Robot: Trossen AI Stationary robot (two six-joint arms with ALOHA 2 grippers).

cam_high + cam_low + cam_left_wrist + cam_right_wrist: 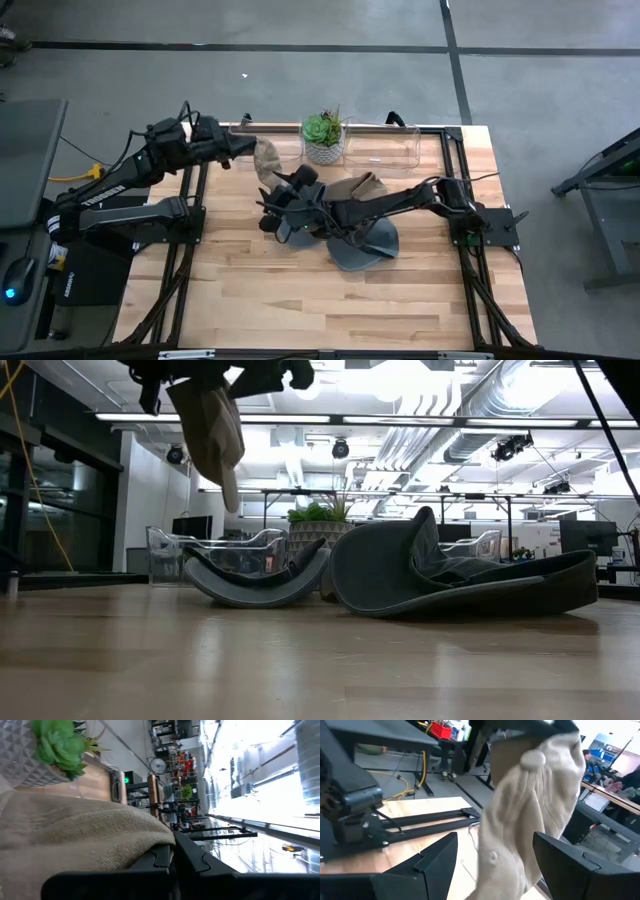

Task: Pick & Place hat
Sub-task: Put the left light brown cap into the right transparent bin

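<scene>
A beige cloth hat [267,155] hangs in the air from my left gripper [245,150], near the table's far edge and left of the potted plant. In the low view the hat [210,430] dangles well above the table. The left gripper [172,852] is shut on the hat's fabric [75,835]. My right gripper [280,203] is open and reaches in from the right, pointing at the hanging hat [530,800]. Its fingers [440,855] stand apart on either side of the hat without touching it. My left gripper pinches the hat's upper edge [150,842] between its two fingers, coming in about level from the table's left. One layer or several, I cannot tell. The hat is lifted clear of the table and hangs slack below the fingers, with its lower end [230,500] pointing down.
Two dark grey hats [255,580] [460,575] lie on the table. Another tan hat [365,187] lies under the right arm. A potted succulent [323,135] and clear containers [385,145] stand along the far edge. Bare wood [300,300] lies toward the near edge.
</scene>
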